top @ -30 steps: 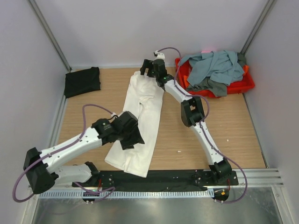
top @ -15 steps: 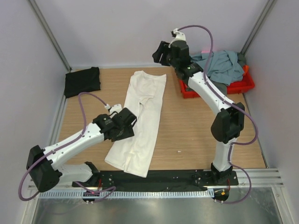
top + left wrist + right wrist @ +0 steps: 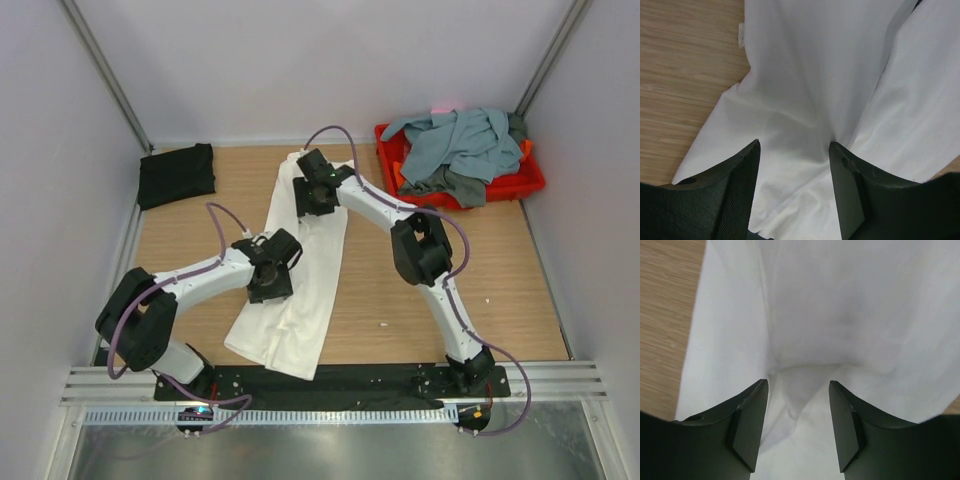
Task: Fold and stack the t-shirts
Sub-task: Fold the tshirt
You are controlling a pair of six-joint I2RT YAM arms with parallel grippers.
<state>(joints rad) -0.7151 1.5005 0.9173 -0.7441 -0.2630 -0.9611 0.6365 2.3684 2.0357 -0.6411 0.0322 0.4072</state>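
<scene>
White t-shirt [image 3: 300,325] lies as 1 long strip mid-surface [image 3: 480,270], running from 12 o'clock down toward 7 o'clock, its near end at the front edge.

Left hand [image 3: 270,284] sits on the strip's 9 o'clock edge, about halfway along. Fingers part-way apart, cloth creased between them; no firm pinch seen.

Right hand [image 3: 314,196] is down on the far end of the strip. Fingers also part-way apart, a small ridge of cloth rising in the gap.

Black t-shirt [image 3: 177,174] folded at 10 o'clock.

Red tray [image 3: 520,186] at 2 o'clock holds a grey-blue t-shirt [image 3: 455,140] and a dark grey t-shirt [image 3: 462,186], both crumpled.
</scene>
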